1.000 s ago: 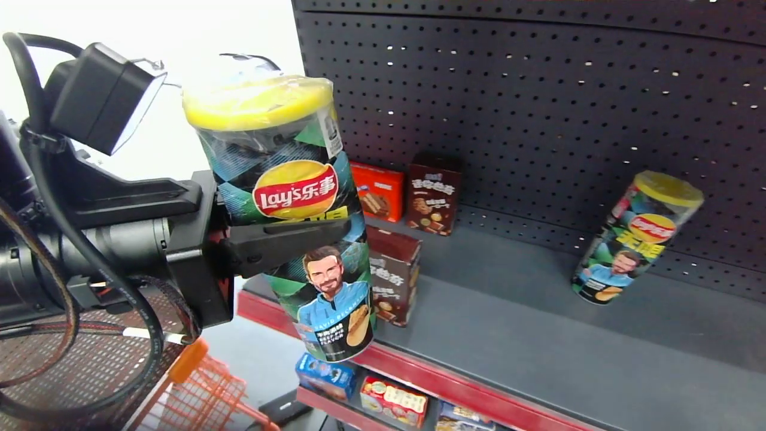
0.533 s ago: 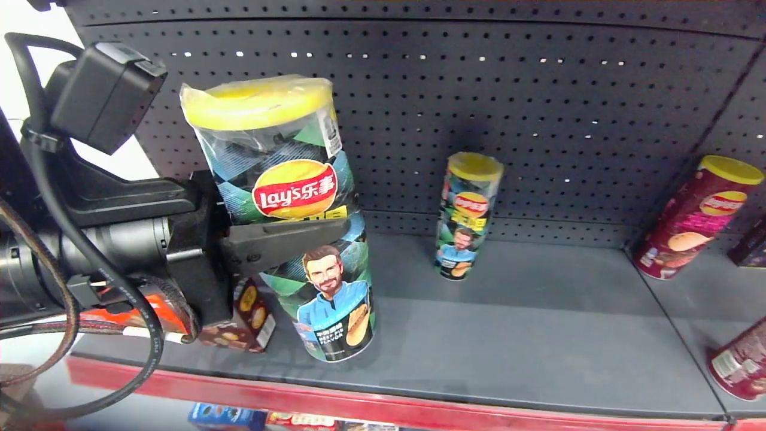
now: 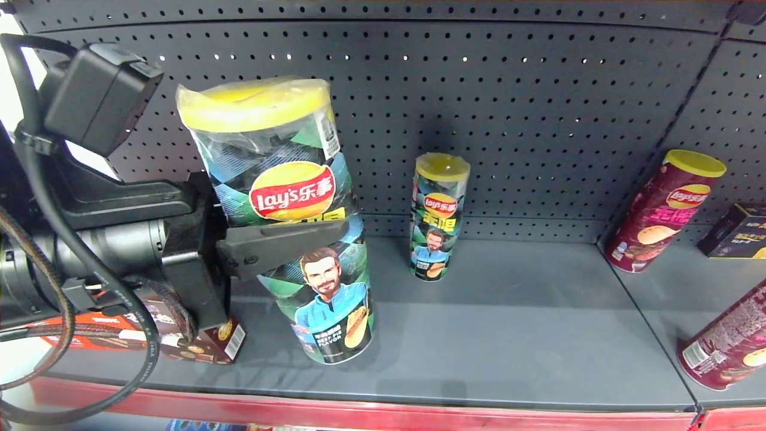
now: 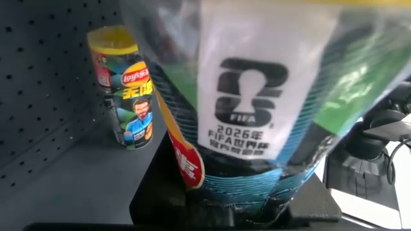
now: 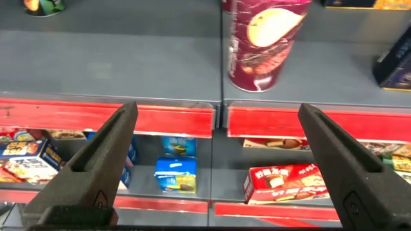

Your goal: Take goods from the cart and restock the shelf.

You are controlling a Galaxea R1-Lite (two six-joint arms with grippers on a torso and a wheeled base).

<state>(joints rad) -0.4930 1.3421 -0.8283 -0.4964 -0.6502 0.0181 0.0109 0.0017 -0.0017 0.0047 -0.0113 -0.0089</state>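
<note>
My left gripper (image 3: pixel 293 236) is shut on a green chip can (image 3: pixel 287 197) with a yellow lid, held upright over the front left of the grey shelf board (image 3: pixel 514 335). I cannot tell whether its base touches the board. The same can fills the left wrist view (image 4: pixel 270 109). A matching green can (image 3: pixel 440 224) stands farther back against the pegboard, also seen as the small can (image 4: pixel 128 90). My right gripper (image 5: pixel 218 170) is open with nothing in it, in front of the shelf's red front edge (image 5: pixel 160 119), below a maroon can (image 5: pixel 263 38).
Snack boxes (image 3: pixel 197 344) lie on the board just left of the held can. Two maroon cans (image 3: pixel 661 209) (image 3: pixel 727 344) and a dark box (image 3: pixel 733 230) occupy the bay to the right. Open board lies between the two green cans. Boxes (image 5: pixel 176 173) fill the lower shelves.
The whole head view has swung along the shelf, so the camera moved. The left gripper keeps the green can in the same grip, now over the shelf board.
</note>
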